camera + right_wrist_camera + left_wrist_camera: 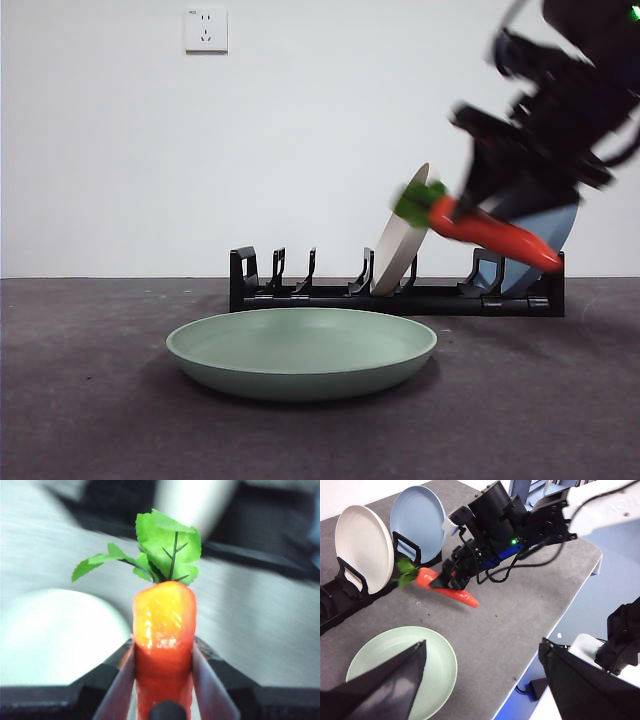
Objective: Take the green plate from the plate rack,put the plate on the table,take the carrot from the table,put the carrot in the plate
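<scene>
- Your right gripper (470, 205) hangs in the air to the right of the green plate (301, 351), in front of the plate rack (395, 296). Its jaws pinch the carrot (480, 227) across the body.
- The carrot is off the table (90, 400), tilted, leafy top toward the plate side and higher, tapered tip lower. It is not yet over the green plate; from the left wrist view it sits beside the plate's far edge, near the rack.
- The green plate lies flat on the table, empty, just in front of the rack.
- The rack holds a cream plate (402, 243) leaning in a middle slot and a blue plate (545, 235) at the right end, behind the gripper.
- Your left gripper (482, 680) waits high up, away from the green plate, fingers (385, 685) spread wide, holding nothing.
- A wall socket (206, 30) sits high on the white wall.
</scene>
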Robot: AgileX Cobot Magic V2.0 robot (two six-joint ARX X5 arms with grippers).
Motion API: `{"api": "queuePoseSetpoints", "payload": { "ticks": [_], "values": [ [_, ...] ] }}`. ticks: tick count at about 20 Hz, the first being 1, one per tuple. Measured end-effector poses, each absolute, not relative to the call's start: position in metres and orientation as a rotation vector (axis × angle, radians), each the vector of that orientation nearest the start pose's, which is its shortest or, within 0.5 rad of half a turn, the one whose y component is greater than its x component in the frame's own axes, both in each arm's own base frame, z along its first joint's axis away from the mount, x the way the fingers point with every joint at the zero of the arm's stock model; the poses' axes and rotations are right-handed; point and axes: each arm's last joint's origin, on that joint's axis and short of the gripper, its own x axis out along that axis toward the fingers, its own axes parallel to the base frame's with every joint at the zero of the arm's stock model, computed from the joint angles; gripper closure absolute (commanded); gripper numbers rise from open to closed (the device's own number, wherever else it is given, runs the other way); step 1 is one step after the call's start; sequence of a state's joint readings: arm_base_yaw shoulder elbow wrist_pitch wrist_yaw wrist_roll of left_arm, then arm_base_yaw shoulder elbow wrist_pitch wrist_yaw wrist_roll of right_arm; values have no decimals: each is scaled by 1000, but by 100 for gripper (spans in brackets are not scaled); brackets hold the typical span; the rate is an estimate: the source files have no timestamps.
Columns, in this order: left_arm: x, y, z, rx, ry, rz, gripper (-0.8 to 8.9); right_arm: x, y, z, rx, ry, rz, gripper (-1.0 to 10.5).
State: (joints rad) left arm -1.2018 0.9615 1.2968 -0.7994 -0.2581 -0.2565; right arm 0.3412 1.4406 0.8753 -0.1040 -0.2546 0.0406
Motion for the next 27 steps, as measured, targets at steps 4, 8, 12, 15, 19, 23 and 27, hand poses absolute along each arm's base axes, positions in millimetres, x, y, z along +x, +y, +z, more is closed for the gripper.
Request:
{"api": "queuePoseSetpoints", "payload": {
  "ticks": [4,8,12,15,19,23,27],
  "values": [
    [67,-152,414,86,472,-869,436,266,161,211,-23,712,673,964],
    [66,-151,413,97,483,-866,436,256,205,181,-72,746,740,963],
    [66,-151,412,107,495,-863,436,257,226,153,-86,760,752,962],
    [66,-150,411,114,502,-861,436,260,229,140,-62,785,737,839],
    [66,-150,411,117,505,-861,436,261,229,140,-55,790,733,518],
    [66,-150,410,120,508,-859,436,257,226,149,-43,791,728,516],
    [66,-149,409,136,523,-856,436,242,212,208,29,687,735,505]
  ]
}}
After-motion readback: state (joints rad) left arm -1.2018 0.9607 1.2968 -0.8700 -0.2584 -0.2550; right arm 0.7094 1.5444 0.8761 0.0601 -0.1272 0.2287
